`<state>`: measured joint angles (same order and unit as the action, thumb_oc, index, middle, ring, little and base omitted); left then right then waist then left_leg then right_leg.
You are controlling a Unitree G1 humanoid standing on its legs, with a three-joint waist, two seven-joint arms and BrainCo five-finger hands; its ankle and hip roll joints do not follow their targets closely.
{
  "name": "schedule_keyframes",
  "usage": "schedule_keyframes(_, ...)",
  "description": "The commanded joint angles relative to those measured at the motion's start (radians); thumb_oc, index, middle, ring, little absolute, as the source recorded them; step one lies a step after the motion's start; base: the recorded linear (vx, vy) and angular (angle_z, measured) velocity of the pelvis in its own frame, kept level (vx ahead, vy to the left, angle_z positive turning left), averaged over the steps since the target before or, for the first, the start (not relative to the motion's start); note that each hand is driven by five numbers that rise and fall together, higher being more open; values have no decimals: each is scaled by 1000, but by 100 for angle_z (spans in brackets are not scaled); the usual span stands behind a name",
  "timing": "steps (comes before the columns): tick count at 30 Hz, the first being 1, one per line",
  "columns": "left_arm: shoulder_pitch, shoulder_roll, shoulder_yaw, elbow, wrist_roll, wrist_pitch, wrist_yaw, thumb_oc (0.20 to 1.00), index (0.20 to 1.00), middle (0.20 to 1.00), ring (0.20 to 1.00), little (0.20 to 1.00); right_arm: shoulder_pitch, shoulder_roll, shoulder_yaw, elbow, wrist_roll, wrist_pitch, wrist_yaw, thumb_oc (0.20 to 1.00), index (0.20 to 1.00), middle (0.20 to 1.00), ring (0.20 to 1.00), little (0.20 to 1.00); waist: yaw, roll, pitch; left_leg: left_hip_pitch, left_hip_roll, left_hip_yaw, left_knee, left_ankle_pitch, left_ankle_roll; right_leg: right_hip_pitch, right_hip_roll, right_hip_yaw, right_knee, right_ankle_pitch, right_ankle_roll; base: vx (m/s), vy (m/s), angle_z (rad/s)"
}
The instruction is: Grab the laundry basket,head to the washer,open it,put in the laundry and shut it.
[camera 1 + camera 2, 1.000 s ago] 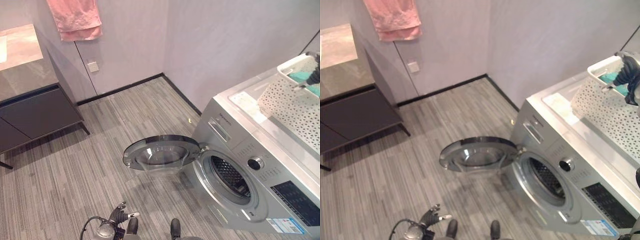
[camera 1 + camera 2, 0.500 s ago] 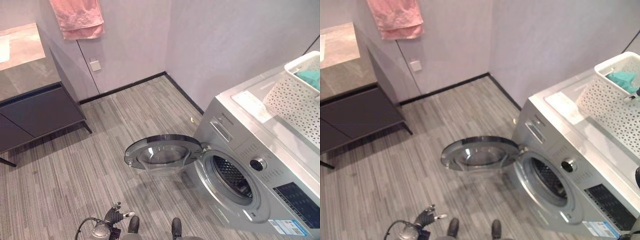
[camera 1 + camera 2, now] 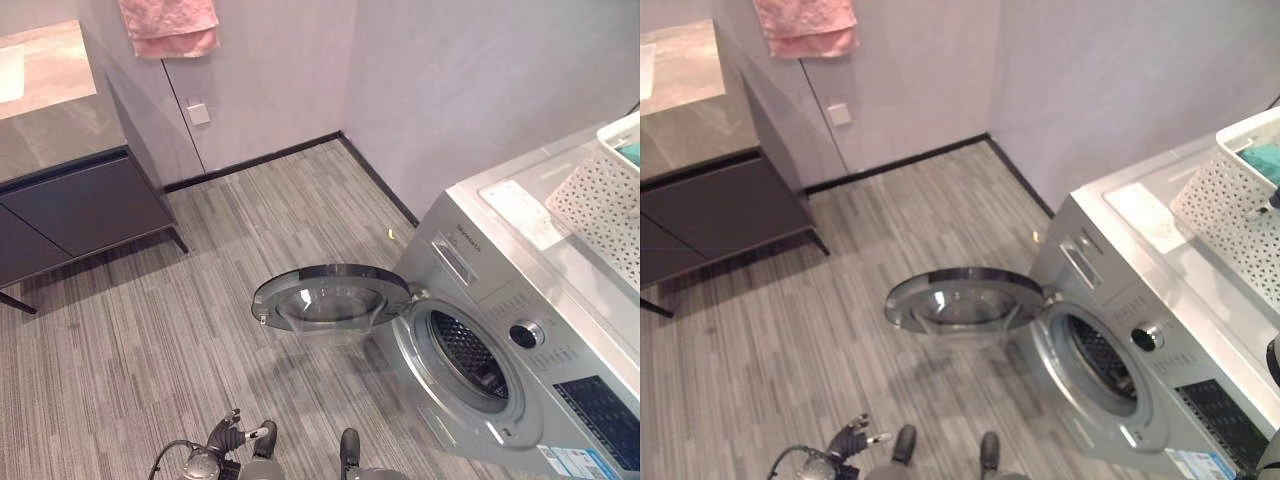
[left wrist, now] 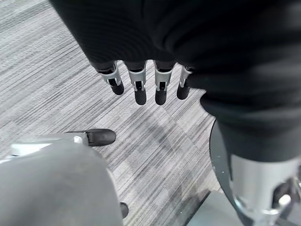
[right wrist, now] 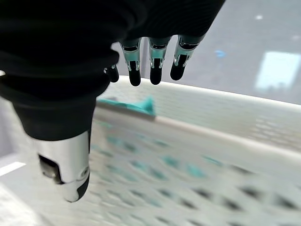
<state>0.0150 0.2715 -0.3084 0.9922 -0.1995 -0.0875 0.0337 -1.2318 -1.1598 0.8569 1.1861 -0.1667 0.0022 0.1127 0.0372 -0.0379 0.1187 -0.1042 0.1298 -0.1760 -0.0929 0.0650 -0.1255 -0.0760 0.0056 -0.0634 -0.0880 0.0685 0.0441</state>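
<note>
The silver-grey washer stands at the right with its round glass door swung wide open to the left, and the dark drum opening is bare. On top of the washer sits the white perforated laundry basket with teal laundry in it. My right hand hovers just over the basket's rim, fingers straight and holding nothing; the teal cloth lies below them. My left hand hangs low above the floor, with its fingers straight and empty.
A dark low cabinet with a stone top stands at the far left wall. A pink towel hangs above it, beside a wall socket. Grey striped floor stretches in front of the open door.
The whole picture has shifted, so the camera has moved. My right hand, seen over the basket's near end a second ago, now lies at the picture's right edge.
</note>
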Motion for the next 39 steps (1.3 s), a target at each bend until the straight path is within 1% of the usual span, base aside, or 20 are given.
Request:
schedule_keyframes(1, -55, 30, -53, 29, -11, -28, -4, 1000, 1000, 1000, 1000, 1000, -150, -125, 85, -205, 163, -44, 10, 1000, 1000, 1000, 1000, 1000, -8, -61, -10, 74, 139, 55, 6, 8, -38, 68, -96, 40, 48, -122, 89, 59, 13, -1)
schedule_keyframes(2, -56, 29, -53, 29, -10, -29, -4, 1000, 1000, 1000, 1000, 1000, -150, -126, 86, -206, 163, -43, 11, 1000, 1000, 1000, 1000, 1000, -7, -60, -9, 76, 139, 56, 6, 7, -38, 69, -95, 41, 48, -122, 89, 65, 31, -12)
schedule_keyframes(3, -57, 24, -48, 43, 2, -30, -9, 1000, 1000, 1000, 1000, 1000, -167, -174, 97, -334, 250, -75, 28, 1000, 1000, 1000, 1000, 1000, -22, -66, -21, 94, 144, 68, 6, 5, -40, 72, -94, 53, 50, -121, 93, 29, 21, -24)
schedule_keyframes(4, -57, 23, -48, 43, 2, -30, -9, 1000, 1000, 1000, 1000, 1000, -167, -175, 97, -336, 251, -74, 28, 1000, 1000, 1000, 1000, 1000, -21, -66, -20, 95, 144, 68, 6, 4, -40, 73, -94, 54, 50, -121, 93, 40, 30, -30)
schedule_keyframes(6, -56, 18, -47, 46, 15, -32, -18, 1000, 1000, 1000, 1000, 1000, -179, -228, 88, -413, 335, -102, 34, 1000, 1000, 1000, 1000, 1000, -35, -70, -32, 112, 148, 79, 6, 3, -41, 76, -93, 65, 54, -122, 95, 36, 25, -19)
schedule_keyframes(8, -54, 17, -41, 54, 19, -37, -21, 1000, 1000, 1000, 1000, 1000, -179, -271, 57, -417, 389, -116, 29, 1000, 1000, 1000, 1000, 1000, -44, -72, -41, 129, 151, 88, 6, -1, -42, 81, -95, 75, 59, -123, 98, 41, 27, -17)
schedule_keyframes(10, -53, 19, -36, 56, 16, -40, -21, 1000, 1000, 1000, 1000, 1000, -186, -281, 32, -365, 385, -111, 2, 1000, 1000, 1000, 1000, 1000, -48, -70, -48, 140, 153, 92, 6, -2, -42, 82, -95, 80, 64, -124, 99, 34, 16, -14)
schedule_keyframes(12, -53, 26, -36, 59, 18, -40, -15, 1000, 1000, 1000, 1000, 1000, -203, -262, 24, -265, 343, -91, -32, 1000, 1000, 1000, 1000, 1000, -47, -69, -52, 148, 153, 95, 6, -3, -42, 86, -96, 82, 64, -125, 99, 28, 5, -16)
schedule_keyframes(13, -55, 30, -38, 65, 19, -38, -9, 1000, 1000, 1000, 1000, 1000, -219, -239, 19, -184, 303, -72, -58, 1000, 1000, 1000, 1000, 1000, -44, -69, -56, 152, 154, 94, 6, -3, -42, 88, -96, 82, 61, -124, 99, 36, -9, -14)
schedule_keyframes(16, -64, 35, -39, 74, 19, -34, 5, 1000, 1000, 1000, 1000, 1000, -260, -160, 37, -2, 181, -29, -93, 1000, 1000, 1000, 1000, 1000, -32, -62, -58, 150, 152, 87, 6, 0, -42, 93, -96, 79, 54, -125, 97, 23, -14, -5)
schedule_keyframes(19, -62, 34, -39, 63, 9, -28, 15, 1000, 1000, 1000, 1000, 1000, -283, -89, 39, 92, 89, 4, -127, 1000, 1000, 1000, 1000, 1000, -17, -50, -51, 139, 149, 72, 6, 9, -41, 97, -95, 70, 43, -128, 93, 14, -36, 0)
schedule_keyframes(22, -56, 37, -46, 32, -9, -29, 19, 1000, 1000, 1000, 1000, 1000, -272, -40, 11, 162, 54, 22, -145, 1000, 1000, 1000, 1000, 1000, 8, -32, -35, 114, 142, 48, 6, 23, -43, 95, -95, 56, 34, -132, 88, -27, -38, 7)
schedule_keyframes(25, -51, 40, -53, 5, -36, -32, 16, 1000, 1000, 1000, 1000, 1000, -246, -17, -21, 190, 58, 27, -142, 1000, 1000, 1000, 1000, 1000, 25, -15, -17, 77, 134, 18, 6, 43, -49, 89, -93, 35, 30, -139, 82, -50, -39, 32)
schedule_keyframes(27, -38, 47, -49, -22, -65, -35, 8, 1000, 1000, 1000, 1000, 1000, -227, -13, -45, 192, 78, 28, -140, 1000, 1000, 1000, 1000, 1000, 45, 4, 4, 48, 127, -7, 6, 66, -53, 79, -91, 15, 40, -146, 76, -42, -49, 30)
schedule_keyframes(28, -38, 48, -50, -23, -65, -35, 8, 1000, 1000, 1000, 1000, 1000, -226, -13, -46, 191, 78, 28, -140, 1000, 1000, 1000, 1000, 1000, 44, 3, 3, 46, 127, -9, 6, 67, -53, 78, -91, 13, 40, -147, 76, -49, -23, 37)
schedule_keyframes(29, -35, 50, -46, -23, -74, -37, 7, 1000, 1000, 1000, 1000, 1000, -220, -15, -53, 187, 91, 26, -137, 1000, 1000, 1000, 1000, 1000, 47, 10, 10, 33, 123, -18, 6, 74, -56, 70, -92, 7, 44, -148, 73, -66, -30, 32)
schedule_keyframes(31, -34, 57, -12, -1, -104, -41, 13, 1000, 1000, 1000, 1000, 1000, -216, -20, -39, 173, 97, 20, -113, 1000, 1000, 1000, 1000, 1000, 55, 26, 23, -9, 109, -35, 6, 94, -65, 40, -93, -9, 48, -151, 68, -93, -43, 31)
schedule_keyframes(36, -37, 56, 12, 15, -127, -44, 18, 1000, 1000, 1000, 1000, 1000, -202, -23, -24, 165, 90, 19, -97, 1000, 1000, 1000, 1000, 1000, 55, 40, 35, -32, 105, -39, 6, 115, -70, 21, -92, -10, 49, -151, 65, -36, -28, 17)
schedule_keyframes(37, -45, 51, 14, 21, -134, -48, 21, 1000, 1000, 1000, 1000, 1000, -192, -15, -12, 161, 82, 18, -82, 1000, 1000, 1000, 1000, 1000, 53, 46, 45, -39, 106, -36, 6, 121, -71, 13, -88, -3, 49, -151, 63, -28, -30, -5)
schedule_keyframes(39, -47, 49, 15, 24, -135, -49, 23, 1000, 1000, 1000, 1000, 1000, -180, -12, -15, 157, 84, 17, -77, 1000, 1000, 1000, 1000, 1000, 53, 46, 46, -39, 108, -34, 6, 122, -72, 11, -87, -1, 49, -149, 63, -22, -35, -5)
